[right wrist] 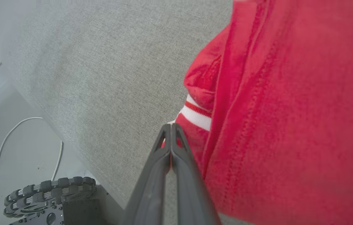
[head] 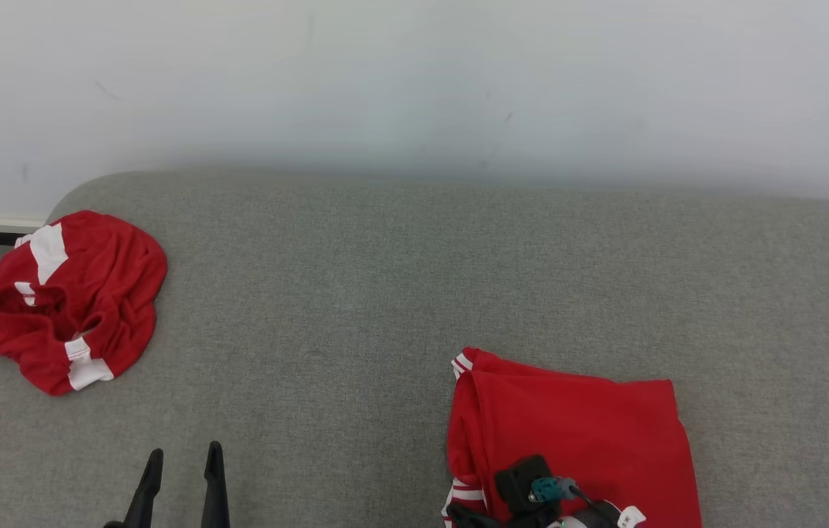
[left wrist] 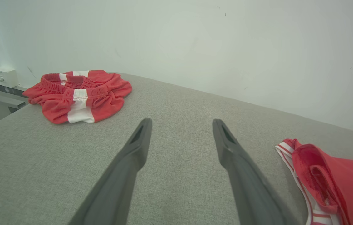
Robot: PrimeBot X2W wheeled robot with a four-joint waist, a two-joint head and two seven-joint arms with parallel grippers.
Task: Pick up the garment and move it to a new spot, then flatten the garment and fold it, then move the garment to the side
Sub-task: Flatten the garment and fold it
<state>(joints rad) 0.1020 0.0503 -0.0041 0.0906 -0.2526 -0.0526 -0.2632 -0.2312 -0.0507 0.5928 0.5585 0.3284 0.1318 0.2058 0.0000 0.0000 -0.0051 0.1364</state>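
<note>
- The folded garment (head: 583,425) was seen lying flat on the grey bench (head: 355,293), at its near right part, with a white-striped hem at its left edge.
- The folding was judged to be done, so the step in hand was taken to be the last one: moving the garment to the side.
- The right hand (right wrist: 170,126) was placed at the striped near edge of the garment, its fingers pressed together; whether cloth was pinched between them could not be told.
- The left hand (head: 184,458) was held over bare bench, well apart from both pieces of cloth, with its fingers spread and nothing between them.
- For the next move, a firm hold through all the stacked layers was judged to be needed, and a low, even carry or slide, so that the fold would not be opened.
- Two red garments were counted: the folded one and a crumpled garment (head: 69,301) with white bands at the far left corner.
- Two hands and one bench were counted.
</note>
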